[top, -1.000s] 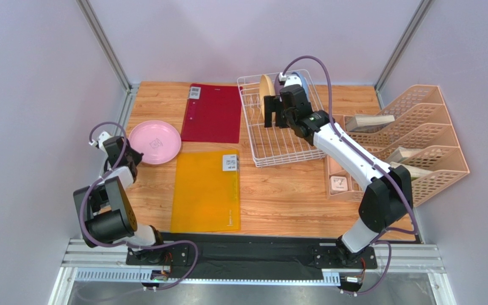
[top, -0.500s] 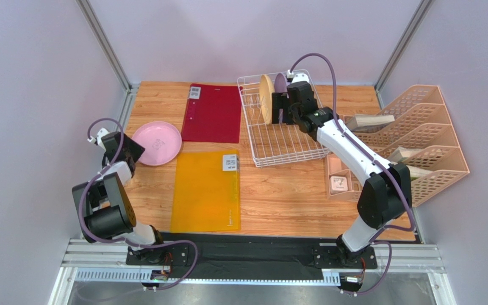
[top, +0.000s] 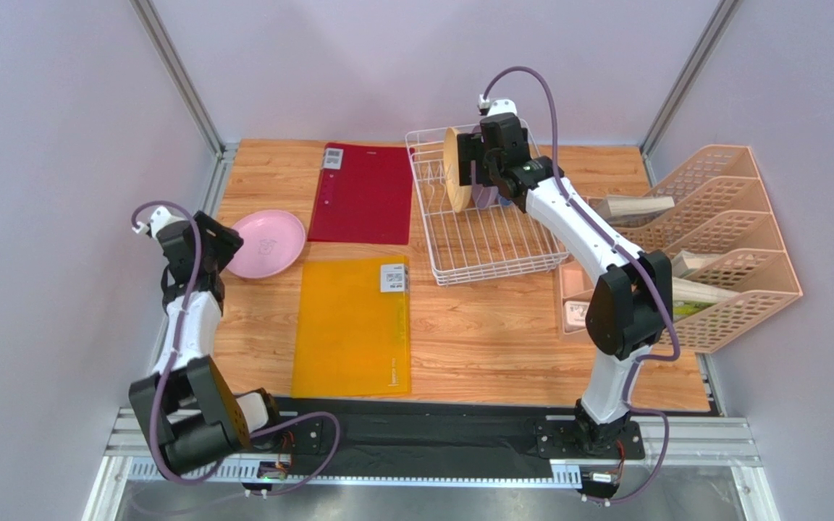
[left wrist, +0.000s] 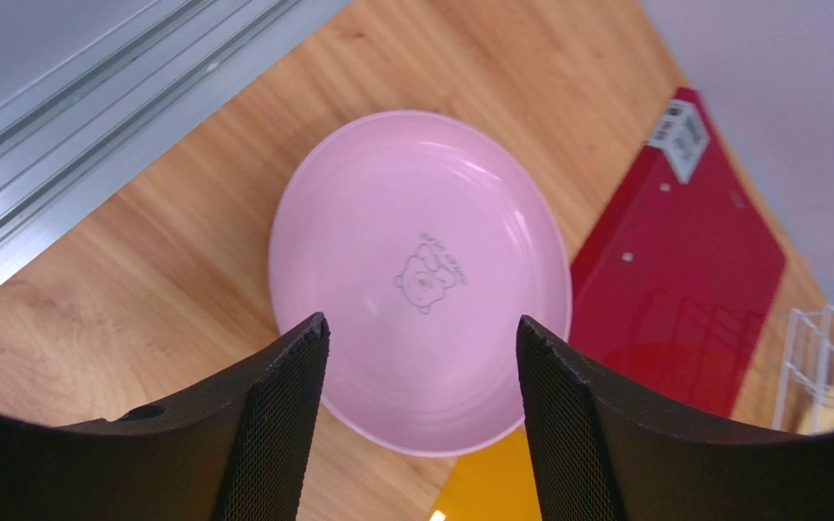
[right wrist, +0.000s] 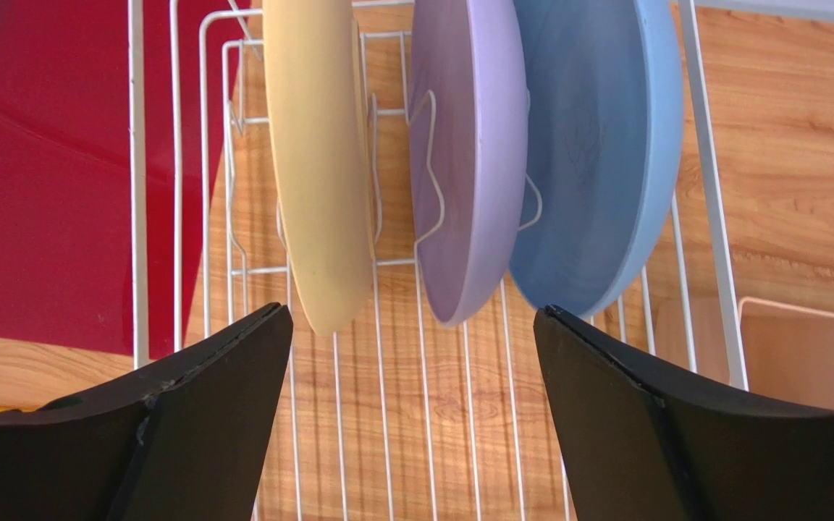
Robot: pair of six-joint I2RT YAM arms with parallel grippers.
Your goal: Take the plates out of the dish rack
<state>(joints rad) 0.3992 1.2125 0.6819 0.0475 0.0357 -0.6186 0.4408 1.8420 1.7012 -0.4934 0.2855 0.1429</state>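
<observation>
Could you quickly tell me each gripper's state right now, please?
Left gripper: open, empty, above the pink plate.
Right gripper: open, empty, facing the lavender plate.

Pale lilac walls point(top: 52, 130), wooden table point(top: 476, 337)

Lost the tops of the cream plate point(right wrist: 318, 163), lavender plate point(right wrist: 470, 163) and blue plate point(right wrist: 595, 152) past the right wrist view's 12 o'clock edge. Saw only part of the rack point(right wrist: 704, 195) there. From the top, could barely make out lavender or blue behind the right gripper point(top: 483, 179). Lost the pink plate's point(left wrist: 421, 271) rim near 7 and 5 o'clock behind the left fingers point(left wrist: 280, 423). Couldn't read the folder labels point(top: 332, 159).
</observation>
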